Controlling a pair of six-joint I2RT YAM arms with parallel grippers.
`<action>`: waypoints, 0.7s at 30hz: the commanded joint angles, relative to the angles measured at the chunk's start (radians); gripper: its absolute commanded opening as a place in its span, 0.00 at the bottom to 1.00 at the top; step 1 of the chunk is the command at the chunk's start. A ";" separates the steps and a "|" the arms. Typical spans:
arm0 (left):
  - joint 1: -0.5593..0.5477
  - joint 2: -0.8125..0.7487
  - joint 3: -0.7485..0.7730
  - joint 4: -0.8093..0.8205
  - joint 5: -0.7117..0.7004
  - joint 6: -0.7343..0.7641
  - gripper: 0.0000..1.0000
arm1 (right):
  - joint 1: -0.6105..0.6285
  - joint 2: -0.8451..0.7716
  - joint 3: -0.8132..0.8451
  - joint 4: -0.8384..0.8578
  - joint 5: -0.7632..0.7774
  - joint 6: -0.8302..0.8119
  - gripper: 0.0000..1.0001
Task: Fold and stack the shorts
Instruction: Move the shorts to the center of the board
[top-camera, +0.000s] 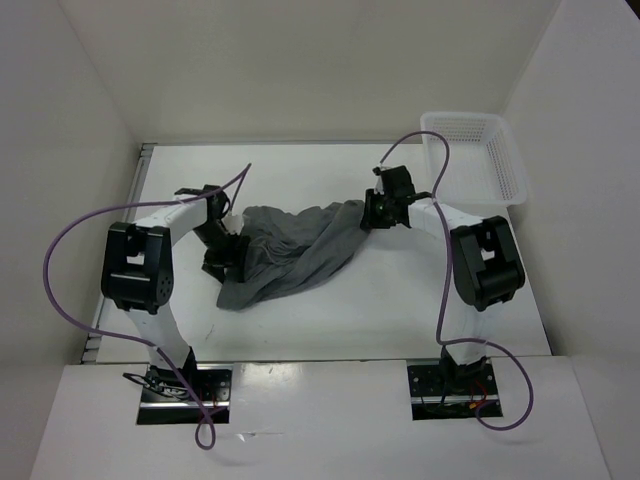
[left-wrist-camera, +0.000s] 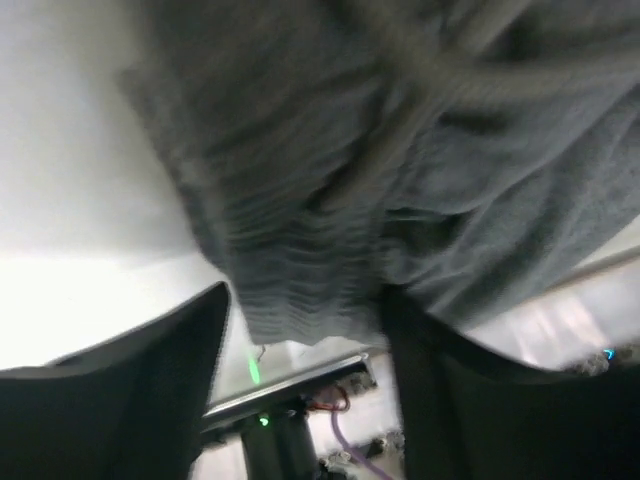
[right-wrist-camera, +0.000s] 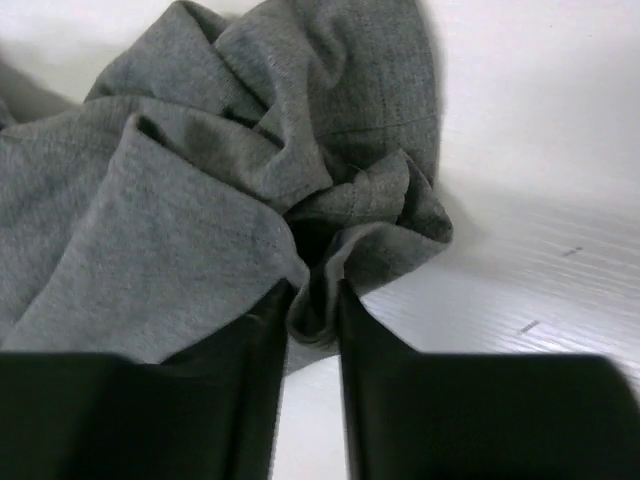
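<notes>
The grey shorts (top-camera: 300, 245) lie crumpled across the middle of the white table, stretched between my two grippers. At their left end is my left gripper (top-camera: 222, 258). In the left wrist view its jaws (left-wrist-camera: 310, 300) stand wide apart around the ribbed waistband (left-wrist-camera: 290, 280); the cloth touches the right finger (left-wrist-camera: 470, 400) and leaves a gap to the left one. My right gripper (top-camera: 372, 215) is at the right end. In the right wrist view it (right-wrist-camera: 315, 295) is shut on a small fold of the shorts (right-wrist-camera: 200, 180), pinched between both fingers.
A white mesh basket (top-camera: 512, 165) stands at the back right corner of the table (top-camera: 400, 290). White walls enclose the table on the left, back and right. Purple cables loop from both arms.
</notes>
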 joint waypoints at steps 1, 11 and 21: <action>0.006 0.051 -0.016 -0.063 0.072 0.008 0.59 | -0.007 0.027 0.006 0.094 -0.017 0.010 0.27; 0.168 0.131 0.344 0.052 0.096 0.008 0.00 | -0.022 0.047 0.377 0.088 -0.021 -0.093 0.00; 0.198 0.146 0.629 0.090 0.094 0.008 0.00 | -0.101 -0.101 0.399 -0.113 -0.078 -0.163 0.00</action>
